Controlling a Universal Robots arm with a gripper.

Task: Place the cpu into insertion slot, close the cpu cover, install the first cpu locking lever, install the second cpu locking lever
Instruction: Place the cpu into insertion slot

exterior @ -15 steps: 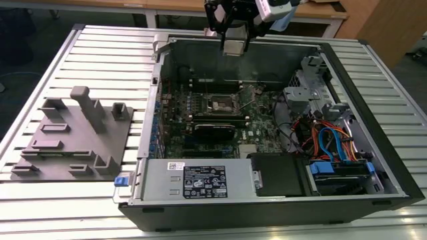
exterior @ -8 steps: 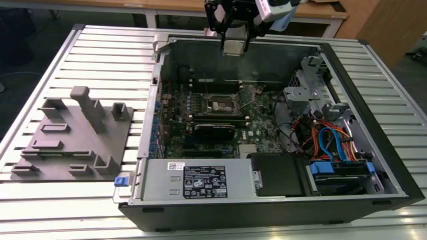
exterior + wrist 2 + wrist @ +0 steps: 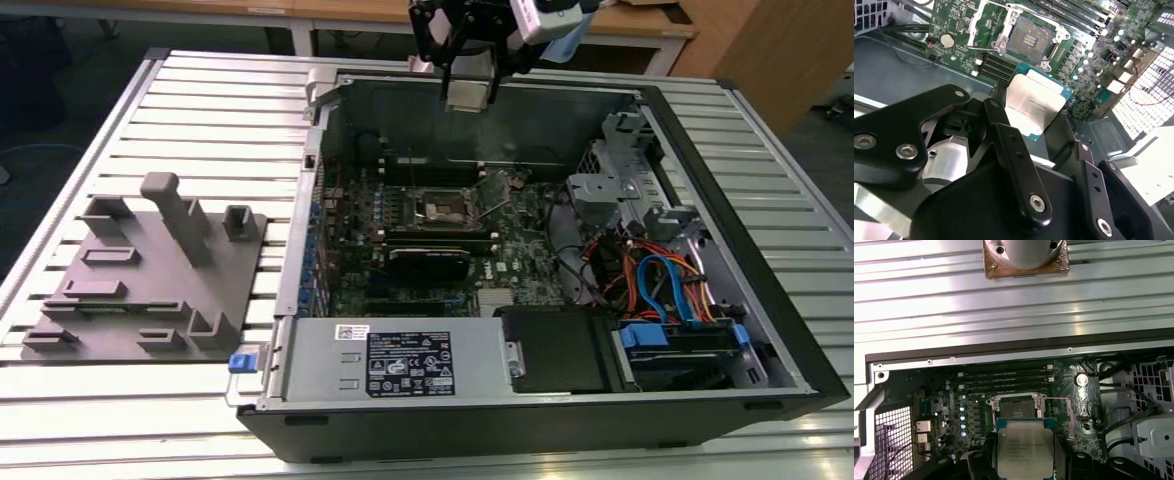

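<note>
- Exterior view, at its left: a grey fixture (image 3: pixel 147 270) with upright posts and blocks lies on the slatted metal bench (image 3: pixel 200 110), just beside the computer case (image 3: pixel 534 420).
- Further right, the case lies open on the bench. The green motherboard (image 3: pixel 350 270) is inside it, and a grey power supply (image 3: pixel 387 365) sits along the near wall.
- Near the board's middle is the insertion slot (image 3: pixel 445 208). Its dark centre is bare in both wrist views (image 3: pixel 1029 37) (image 3: pixel 1015 407).
- The cpu cover (image 3: pixel 983 27), a silver frame, stands at the slot's edge, off the centre. I cannot tell how far it is tilted.
- Above the case's far wall hangs the hand (image 3: pixel 470 98), clear of the board and well apart from the slot.
- Its black fingers (image 3: pixel 1004 130) are clamped on the cpu (image 3: pixel 1034 107). The chip's silvery top faces the camera in the first wrist view (image 3: pixel 1025 447), and the slot lies beyond it.
- At the exterior view's right, blue and orange cables (image 3: pixel 661 280) run between the metal drive bays.
</note>
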